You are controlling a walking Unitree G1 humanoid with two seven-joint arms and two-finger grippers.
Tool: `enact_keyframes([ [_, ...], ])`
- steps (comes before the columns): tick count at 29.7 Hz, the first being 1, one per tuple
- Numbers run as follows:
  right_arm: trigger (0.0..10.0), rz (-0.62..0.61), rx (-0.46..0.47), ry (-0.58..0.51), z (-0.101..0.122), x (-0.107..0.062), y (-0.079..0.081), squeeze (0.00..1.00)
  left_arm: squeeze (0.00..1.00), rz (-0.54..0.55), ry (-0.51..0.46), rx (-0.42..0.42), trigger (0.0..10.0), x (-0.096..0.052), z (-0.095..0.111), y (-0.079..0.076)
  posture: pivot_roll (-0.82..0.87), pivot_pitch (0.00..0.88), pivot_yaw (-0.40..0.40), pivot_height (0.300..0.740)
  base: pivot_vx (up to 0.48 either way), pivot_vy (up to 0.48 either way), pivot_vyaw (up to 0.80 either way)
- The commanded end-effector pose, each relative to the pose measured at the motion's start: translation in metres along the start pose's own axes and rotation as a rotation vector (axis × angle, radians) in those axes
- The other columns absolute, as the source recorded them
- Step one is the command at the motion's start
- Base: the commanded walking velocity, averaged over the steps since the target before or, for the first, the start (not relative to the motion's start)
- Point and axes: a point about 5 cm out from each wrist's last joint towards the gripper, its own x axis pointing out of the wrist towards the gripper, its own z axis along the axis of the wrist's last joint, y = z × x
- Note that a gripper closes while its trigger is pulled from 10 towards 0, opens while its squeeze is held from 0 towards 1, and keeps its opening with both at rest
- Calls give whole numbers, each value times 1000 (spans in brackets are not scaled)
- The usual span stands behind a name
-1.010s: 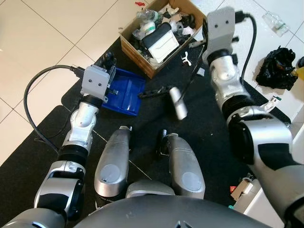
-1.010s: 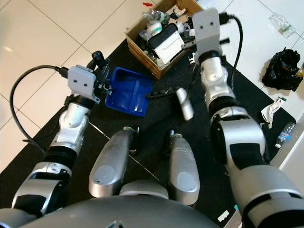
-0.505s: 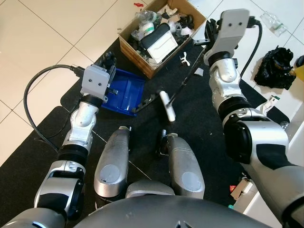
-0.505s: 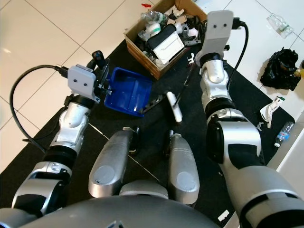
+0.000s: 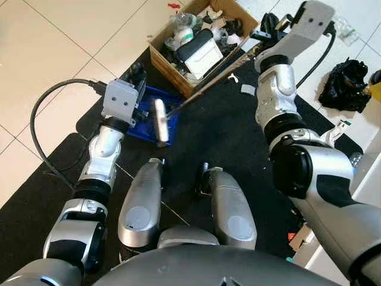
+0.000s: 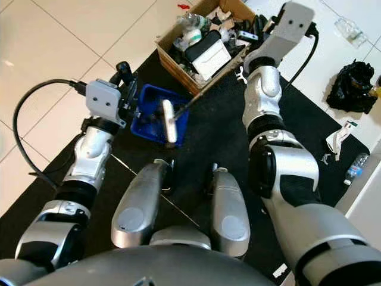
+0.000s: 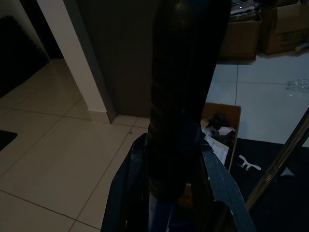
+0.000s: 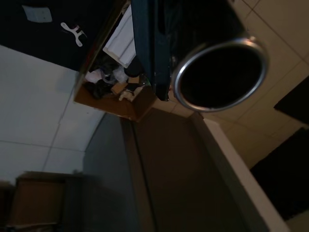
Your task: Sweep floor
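Note:
A blue dustpan [image 6: 149, 113] rests on the black mat [image 5: 238, 137] at my left. My left gripper [image 5: 138, 77] is shut on its black ribbed handle [image 7: 178, 96]. The broom's white head [image 5: 161, 121] hangs over the dustpan's mouth. Its thin metal pole [image 5: 208, 83] slants up to the far right. There my right gripper [image 5: 271, 24] is shut on the pole, whose round open end [image 8: 219, 72] sits beside a finger [image 8: 145, 43] in the right wrist view.
A cardboard box [image 5: 199, 44] full of rubbish stands at the mat's far edge. Small white scraps [image 5: 232, 77] lie on the mat near it. A black bag [image 5: 348, 86] and a clear plastic bottle [image 5: 342, 27] lie on the tiles at right. My knees [image 5: 143, 202] are below.
The broom head has swept left across the mat, from the middle to the dustpan. My right gripper has risen and moved farther away. The left arm and dustpan have stayed put.

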Motion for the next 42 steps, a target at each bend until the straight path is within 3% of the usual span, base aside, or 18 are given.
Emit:
enact_keyframes([
  [1, 10000, -46, 24, -37, 8, 2, -10, 0, 110, -38, 89, -32, 10000, -11, -16, -14, 271, 245, -89, 740, 0, 0, 0],
  [6, 10000, -39, -19, -108, 29, 8, -18, 0, 106, -36, 85, -33, 10000, -10, -15, -14, 270, 244, -90, 740, 0, 0, 0],
  [10, 10000, 34, -92, -192, 58, 17, -20, 0, 106, -34, 90, -33, 10000, -8, -16, -13, 251, 221, -99, 740, 0, 0, 0],
  [17, 10000, 47, -157, -221, 78, 20, -32, 0, 102, -35, 101, -35, 10000, -5, -18, -14, 230, 200, -105, 740, 0, 0, 0],
  [20, 10000, 27, -246, -201, 74, 14, -46, 0, 90, -39, 135, -47, 10000, -6, -22, -16, 222, 190, -103, 740, 0, 0, 0],
  [23, 10000, 31, -293, -178, 68, 11, -49, 0, 71, -48, 181, -73, 10000, -7, -26, -19, 220, 184, -100, 740, 0, 0, 0],
  [24, 10000, 43, -338, -155, 63, 7, -52, 0, 8, -45, 224, -102, 10000, -9, -29, -20, 221, 182, -97, 740, 0, 0, 0],
  [25, 10000, 49, -357, -144, 60, 6, -53, 0, 8, -40, 238, -114, 10000, -10, -30, -21, 221, 182, -97, 740, 0, 0, 0],
  [29, 10000, 55, -382, -116, 55, 4, -56, 0, 0, -34, 245, -127, 10000, -11, -30, -21, 221, 173, -96, 740, 0, 0, 0],
  [30, 10000, 67, -400, -77, 50, 2, -59, 0, 0, -31, 237, -134, 10000, -12, -27, -20, 221, 168, -95, 740, 0, 0, 0],
  [31, 10000, 66, -491, 76, 33, -4, -71, 0, 0, -5, 218, -146, 10000, -12, -20, -19, 224, 160, -93, 740, 0, 0, 0],
  [34, 10000, 41, -529, 129, 28, -8, -82, 0, 0, 14, 200, -144, 10000, -11, -10, -17, 232, 146, -93, 740, 0, 0, 0],
  [38, 10000, 19, -517, 115, 31, -10, -88, 0, 0, 7, 190, -166, 10000, -11, -2, -17, 225, 131, -92, 740, 0, 0, 0],
  [42, 10000, -25, -424, 75, 35, -8, -87, 0, 0, 13, 148, -169, 10000, -10, 17, -11, 227, 100, -94, 740, 0, 0, 0],
])
